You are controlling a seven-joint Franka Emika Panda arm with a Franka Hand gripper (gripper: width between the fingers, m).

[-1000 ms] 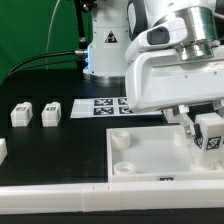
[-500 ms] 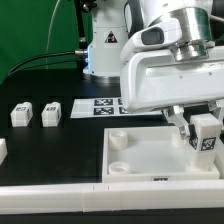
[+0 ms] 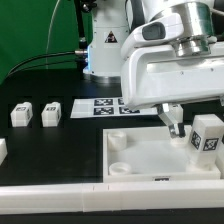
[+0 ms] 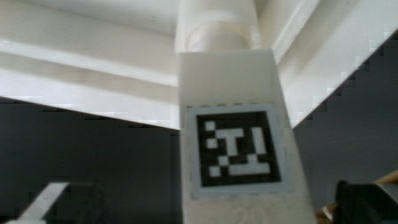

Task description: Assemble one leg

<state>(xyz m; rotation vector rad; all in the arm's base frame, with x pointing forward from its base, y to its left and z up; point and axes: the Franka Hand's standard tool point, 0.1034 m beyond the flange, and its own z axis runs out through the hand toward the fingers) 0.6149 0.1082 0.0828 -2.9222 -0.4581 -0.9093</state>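
Observation:
The leg (image 3: 207, 137), a white post with a black-and-white tag, stands upright at the near corner of the big white panel (image 3: 150, 160), on the exterior view's right. My gripper (image 3: 195, 128) straddles it from above. One finger (image 3: 172, 122) hangs clear of the leg, with a gap between them. In the wrist view the leg (image 4: 237, 150) fills the middle. The dark fingertips (image 4: 45, 205) sit out at both lower edges, apart from the leg, so the gripper (image 4: 214, 208) is open. The leg's foot and its socket are hidden.
Two more tagged legs (image 3: 20, 114) (image 3: 50, 112) lie on the black table at the exterior view's left. The marker board (image 3: 105, 107) lies behind the panel. The panel has open round sockets (image 3: 120, 141) (image 3: 119, 170). A long white bar (image 3: 60, 190) runs along the front edge.
The fingers have spread away from the leg, which they held closely before. The leg now sits slightly lower on the panel corner.

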